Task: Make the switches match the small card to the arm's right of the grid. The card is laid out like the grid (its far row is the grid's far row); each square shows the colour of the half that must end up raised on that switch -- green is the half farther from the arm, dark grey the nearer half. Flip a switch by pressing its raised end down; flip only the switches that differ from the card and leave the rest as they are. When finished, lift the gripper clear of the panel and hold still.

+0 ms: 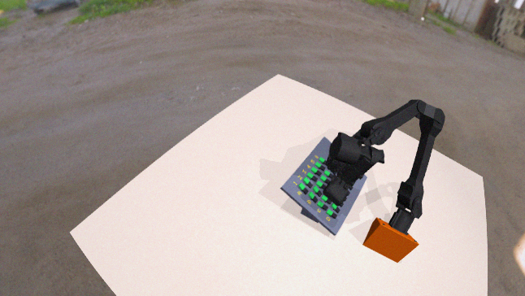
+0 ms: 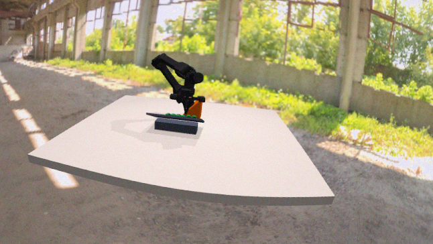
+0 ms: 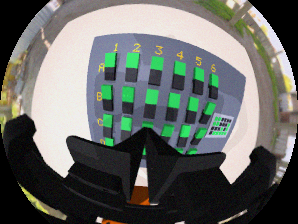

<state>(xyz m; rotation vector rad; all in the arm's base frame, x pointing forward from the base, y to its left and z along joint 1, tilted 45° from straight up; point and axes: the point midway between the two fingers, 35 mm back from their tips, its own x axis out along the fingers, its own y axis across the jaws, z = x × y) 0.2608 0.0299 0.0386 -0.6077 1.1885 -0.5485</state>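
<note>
The black pincer (image 1: 336,194) is held narrow, gripping nothing, low over the near rows of the slate-blue switch panel (image 1: 293,181), which is set on the cream bench (image 1: 203,211).

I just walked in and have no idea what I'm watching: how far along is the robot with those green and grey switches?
Done: cannot tell; the card is too small to compare. In hand: the gripper, shut and holding nothing, hangs low over the near rows of the switch panel, seemingly about to press. Left: any remaining flips, then lifting clear.
</note>
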